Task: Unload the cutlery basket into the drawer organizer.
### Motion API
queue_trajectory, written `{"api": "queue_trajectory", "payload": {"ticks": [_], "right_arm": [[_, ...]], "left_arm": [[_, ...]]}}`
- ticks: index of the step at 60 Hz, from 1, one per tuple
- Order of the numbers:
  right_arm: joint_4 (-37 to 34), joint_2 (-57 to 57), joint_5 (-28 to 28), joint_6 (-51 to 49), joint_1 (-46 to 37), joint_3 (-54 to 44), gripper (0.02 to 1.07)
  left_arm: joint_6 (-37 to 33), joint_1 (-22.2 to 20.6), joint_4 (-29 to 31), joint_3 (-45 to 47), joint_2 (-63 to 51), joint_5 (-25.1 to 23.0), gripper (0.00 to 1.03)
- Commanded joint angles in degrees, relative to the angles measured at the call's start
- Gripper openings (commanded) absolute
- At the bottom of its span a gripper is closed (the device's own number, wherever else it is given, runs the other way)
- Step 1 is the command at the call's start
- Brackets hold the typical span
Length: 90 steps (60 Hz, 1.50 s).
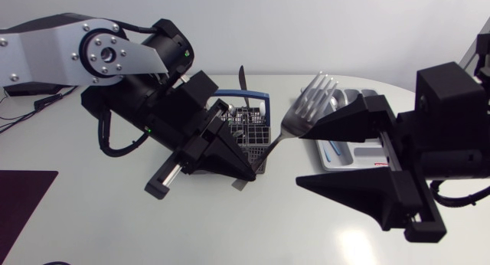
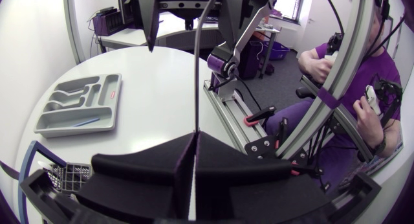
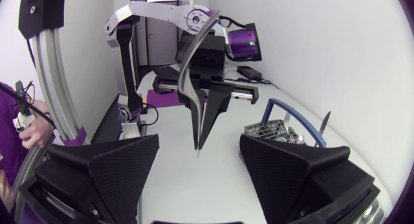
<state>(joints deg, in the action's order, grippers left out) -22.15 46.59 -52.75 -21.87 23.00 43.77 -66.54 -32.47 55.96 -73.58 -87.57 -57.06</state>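
My left gripper (image 1: pixel 246 171) is shut on the handle end of a metal fork (image 1: pixel 306 106), which slants up to the right with its tines high. In the left wrist view the fork (image 2: pixel 197 68) rises as a thin line from the shut gripper (image 2: pixel 194 153) toward my right gripper (image 2: pixel 191 7). That right gripper (image 1: pixel 302 158) stands wide open just right of the fork's neck, and I see no finger touching it. From the right wrist the fork (image 3: pixel 189 68) appears edge-on ahead of the open gripper (image 3: pixel 197 169). The cutlery basket (image 1: pixel 249 133) sits behind the left gripper.
A knife (image 1: pixel 241 77) sticks up from the basket, which has a blue handle (image 1: pixel 265 104). The grey drawer organizer (image 1: pixel 348 154) lies right of the basket, partly hidden by my right gripper; it shows whole in the left wrist view (image 2: pixel 81 104).
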Motion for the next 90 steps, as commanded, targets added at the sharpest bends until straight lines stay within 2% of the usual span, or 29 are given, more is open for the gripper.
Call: {"api": "queue_trajectory", "payload": {"ticks": [1, 18, 24, 39, 48, 69, 81, 90], "right_arm": [[0.62, 0.52, -1.3, -2.83, 0.64, -2.02, 0.92], [0.62, 2.02, -4.82, -5.82, 1.6, -2.37, 0.91], [0.62, 2.63, -6.22, -6.17, 1.69, -2.11, 0.91], [0.62, 2.81, -9.91, -6.35, 1.69, -0.97, 0.83], [-0.26, 2.45, -12.11, -6.35, 2.4, -0.35, 0.81], [-0.52, 3.86, -13.25, -6.43, 5.21, 1.58, 0.75], [-0.44, 4.74, -13.34, -7.22, 6.7, 2.02, 0.61], [-0.52, 4.65, -13.52, -7.84, 7.58, 1.93, 0.44]], "left_arm": [[-3.15, -0.58, 1.69, -2.18, -1.46, -1.92, 0.03], [-11.77, -1.9, 11.8, -5.61, -4.45, -3.76, 0.03], [-12.91, -2.69, 13.38, -6.05, -4.89, -4.2, 0.03], [-16.86, -4.09, 17.6, -7.19, -5.95, -4.82, 0.03], [-22.49, -4.71, 23.84, -8.86, -7.26, -5.52, 0.03], [-26.09, -5.68, 27.71, -9.83, -8.93, -5.61, 0.03], [-26.36, -6.2, 28.06, -10.09, -9.37, -5.7, 0.03], [-27.94, -6.47, 29.55, -10.27, -9.55, -5.7, 0.03]]}}
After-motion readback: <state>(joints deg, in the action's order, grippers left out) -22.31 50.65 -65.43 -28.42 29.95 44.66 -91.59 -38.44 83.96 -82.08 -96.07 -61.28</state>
